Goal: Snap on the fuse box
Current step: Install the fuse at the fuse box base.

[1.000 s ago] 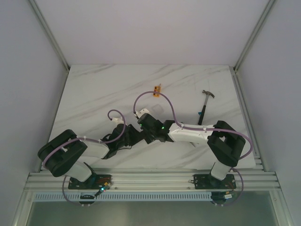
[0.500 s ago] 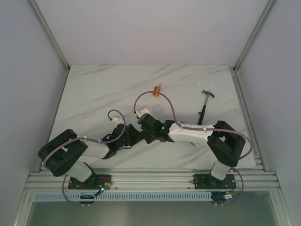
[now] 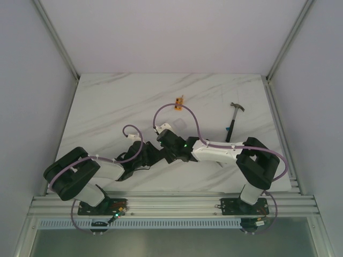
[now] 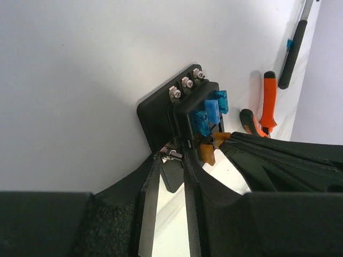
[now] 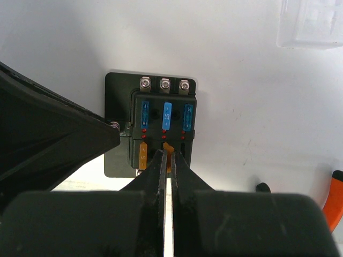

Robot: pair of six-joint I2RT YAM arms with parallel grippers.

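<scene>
The fuse box (image 5: 119,91) is a black block on a flat base plate, lying on the white table. Its top row holds three blue fuses (image 5: 167,115), and an orange fuse (image 5: 143,154) sits below them. My right gripper (image 5: 167,155) comes from the near side and is shut on a second orange fuse (image 5: 169,147) at the middle lower slot. In the left wrist view the fuse box (image 4: 161,110) stands just beyond my left gripper (image 4: 172,160), which is shut on the box's side edge by a screw terminal. From above, both grippers hide the box.
A hammer (image 3: 234,120) lies to the right and a small orange block (image 3: 179,101) further back. Orange-handled pliers (image 4: 268,104) lie close to the right of the box. A clear plastic cover (image 5: 311,24) rests on the table past the box.
</scene>
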